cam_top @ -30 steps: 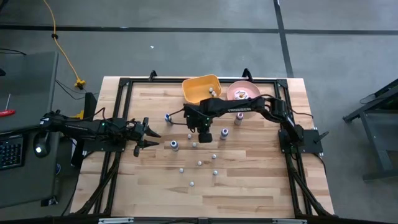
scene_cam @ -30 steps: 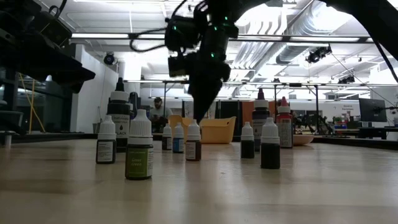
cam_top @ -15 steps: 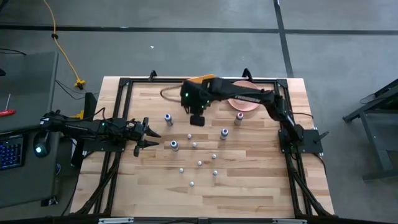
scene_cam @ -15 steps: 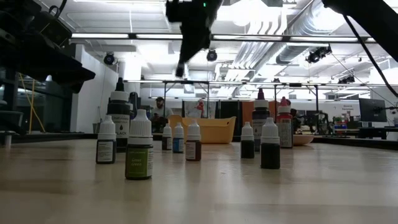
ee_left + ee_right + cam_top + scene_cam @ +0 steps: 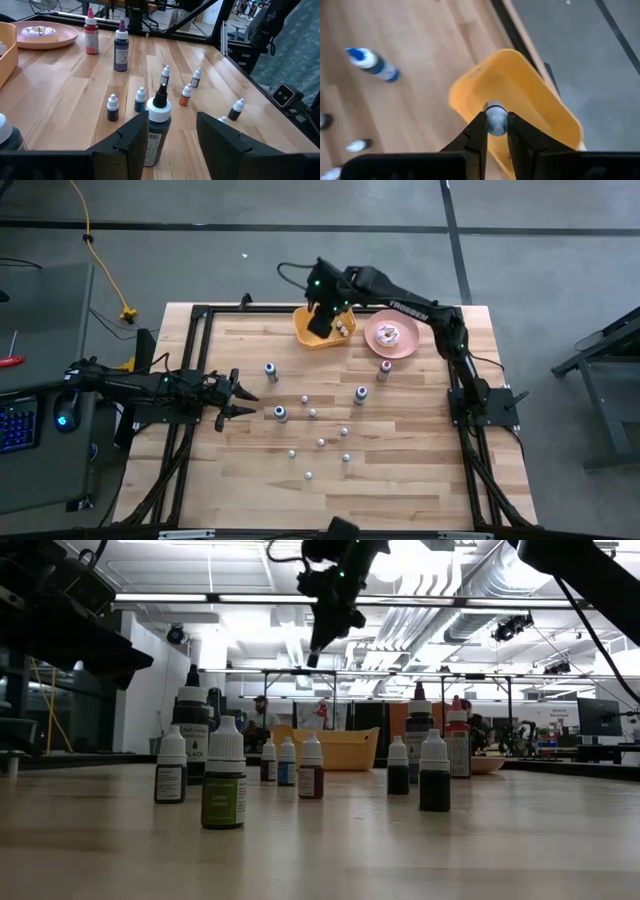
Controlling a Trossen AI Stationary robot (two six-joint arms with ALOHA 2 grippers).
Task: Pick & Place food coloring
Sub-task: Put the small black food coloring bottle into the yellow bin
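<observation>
High view: the right gripper is hanging over the yellow bin at the table's far edge, just beside the pink plate. The food coloring bottles are standing scattered across mid-table. The left gripper is waiting at the left side, fingers apart.

Low view: the bottles are standing upright in a loose row; the right gripper is hanging well above them.

Left wrist view: the left fingers are holding still, part open – a black-capped bottle is standing between them, untouched as far as can be seen.

Right wrist view: the right gripper is clamping a small white-capped bottle directly above the bin; a blue bottle is standing on the wood beside it.
</observation>
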